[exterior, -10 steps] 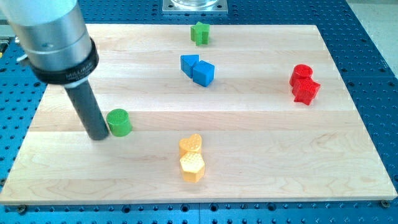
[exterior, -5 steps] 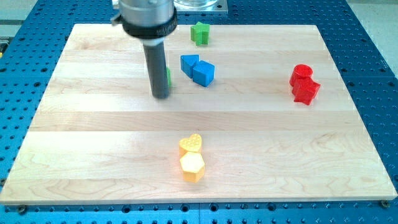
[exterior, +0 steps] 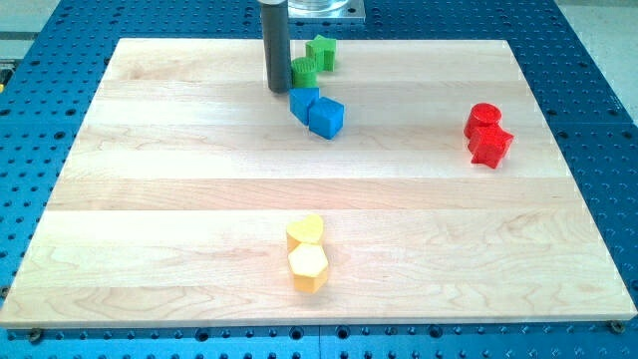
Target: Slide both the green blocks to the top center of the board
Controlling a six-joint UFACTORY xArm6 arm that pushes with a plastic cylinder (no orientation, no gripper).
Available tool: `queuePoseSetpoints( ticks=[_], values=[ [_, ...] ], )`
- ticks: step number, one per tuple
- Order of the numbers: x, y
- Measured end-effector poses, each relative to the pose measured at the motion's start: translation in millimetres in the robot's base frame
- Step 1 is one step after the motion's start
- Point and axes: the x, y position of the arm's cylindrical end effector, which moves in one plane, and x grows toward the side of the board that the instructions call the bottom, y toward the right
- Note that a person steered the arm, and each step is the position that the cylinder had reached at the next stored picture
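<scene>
My tip rests on the board near the view's top centre. It touches the left side of the green cylinder. The cylinder sits just below and left of the green star block, touching or nearly touching it. Both green blocks lie at the top centre of the wooden board. The rod rises out of the view's top.
Two blue blocks lie just below the green cylinder, close to my tip. Two red blocks sit at the view's right. A yellow heart and a yellow hexagon sit at the bottom centre.
My tip swept from the board's left up and right to the top centre, pushing the green cylinder up beside the green star. The other blocks have not moved.
</scene>
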Motion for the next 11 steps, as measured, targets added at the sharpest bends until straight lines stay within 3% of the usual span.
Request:
queuePoseSetpoints(
  ticks=[2,4,8,11],
  values=[
    [14.1,45.3],
    [-4.3,101.3],
    [-93.6,134.0],
    [-94.0,45.2]
  ],
)
